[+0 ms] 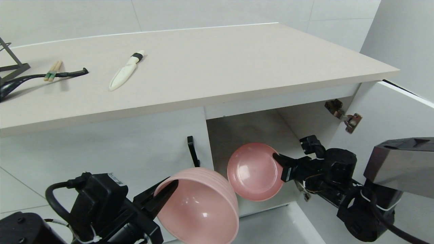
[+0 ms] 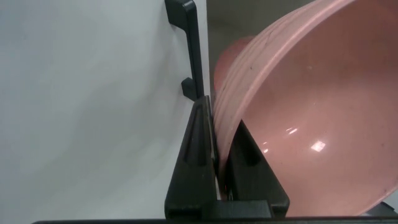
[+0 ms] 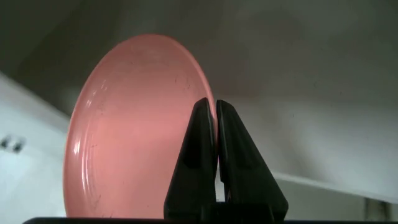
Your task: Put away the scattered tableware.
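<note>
My left gripper [image 1: 166, 191] is shut on the rim of a ribbed pink bowl [image 1: 200, 206], held tilted in front of the closed cabinet door; the left wrist view shows its fingers [image 2: 202, 149] pinching the bowl [image 2: 311, 118] at the rim. My right gripper [image 1: 279, 162] is shut on the edge of a pink plate [image 1: 252, 176], held upright at the mouth of the open cabinet [image 1: 251, 135]. The right wrist view shows the plate [image 3: 130, 130] clamped on edge. On the countertop lie a cream knife [image 1: 125, 72], chopsticks [image 1: 52, 71] and a black ladle [image 1: 40, 77].
The cabinet door [image 1: 390, 135] stands open on the right, hinge [image 1: 344, 117] exposed. A black handle [image 1: 192, 150] sits on the closed door to the left of the opening. A dark rack [image 1: 12, 64] stands at the counter's far left. The countertop [image 1: 237, 61] stretches wide to the right.
</note>
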